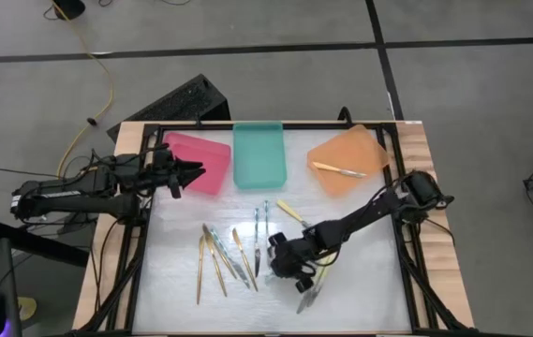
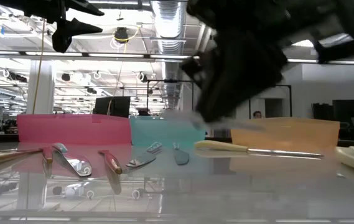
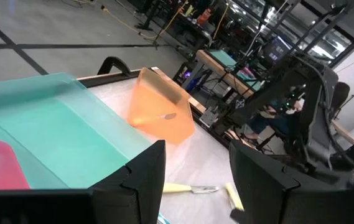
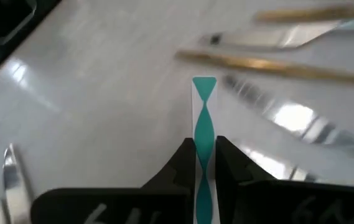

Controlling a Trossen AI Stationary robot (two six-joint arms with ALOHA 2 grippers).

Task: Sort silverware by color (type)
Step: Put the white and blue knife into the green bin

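- The right gripper (image 4: 204, 155) is closed on a teal-handled utensil (image 4: 204, 118); its two dark fingers (image 4: 183, 163) pinch the slim handle from both sides, and the handle's end juts out past the tips
- In the high view the right gripper (image 1: 289, 257) sits over the middle of the white table (image 1: 360, 290), just right of the loose silverware (image 1: 224, 257); whether the held piece is lifted clear of the surface is hard to tell
- That silverware lies fanned out on the table: orange-tan handled pieces to the left, silvery ends and teal ones (image 1: 261, 225) beside them, and a pale yellow one (image 1: 289, 212) just above the gripper
- The left gripper (image 1: 189, 173) hovers over the pink tray (image 1: 212, 178) with its fingers (image 3: 142, 174) spread apart and nothing between them
- Three trays line the far edge: pink, the teal tray (image 1: 259, 154) in the middle, and the orange tray (image 1: 346, 150) at right
- One yellow-handled utensil (image 1: 339, 169) lies inside the orange tray
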